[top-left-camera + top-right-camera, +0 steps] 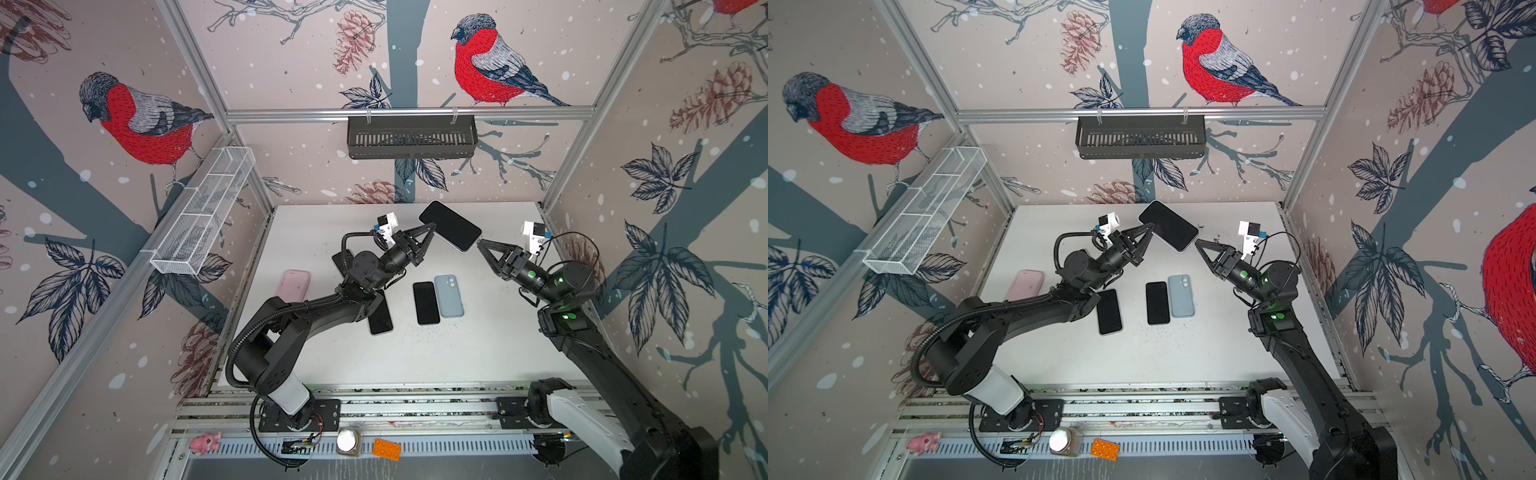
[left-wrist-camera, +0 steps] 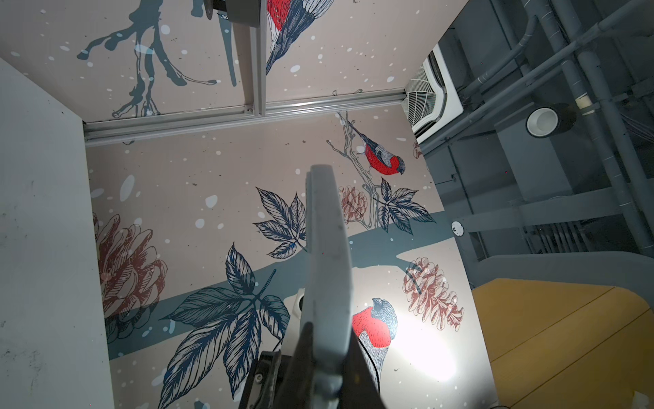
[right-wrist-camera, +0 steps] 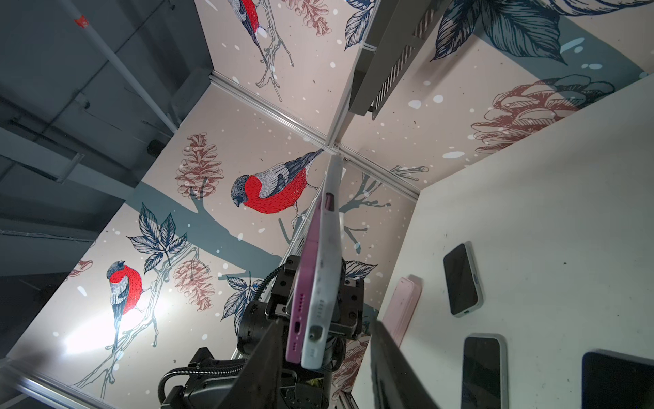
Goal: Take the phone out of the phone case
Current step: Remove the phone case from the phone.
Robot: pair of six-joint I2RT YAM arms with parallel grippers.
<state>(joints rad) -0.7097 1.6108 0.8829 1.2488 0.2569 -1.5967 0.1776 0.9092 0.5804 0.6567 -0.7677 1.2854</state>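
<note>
Firmly shut, the left gripper pinched one long edge of the phone case and held it in the air above the white table, with the phone seated in it and its dark glass facing up in both top views. The right gripper stood at the opposite, port end. Its jaws were apart and straddled that end, with a clear gap on the case side, so it gripped nothing yet. The phone's long axis ran from the far side of the table toward the right gripper, putting the free short end directly at that gripper's tips, so the right arm looked the better placed for the next pull. Edge-on in the right wrist view, the phone was a slim magenta slab with rounded corners, speaker holes and a charging slot, while the case beside it was a matte, scuffed, pale grey shell that looked soft and rubbery. At the port end the two edges sat side by side, which suggested the phone was partly lifted out, though that was hard to confirm. On the table lay a blue-grey case, touching or just beside a black phone, and well apart from them a pink case.
</note>
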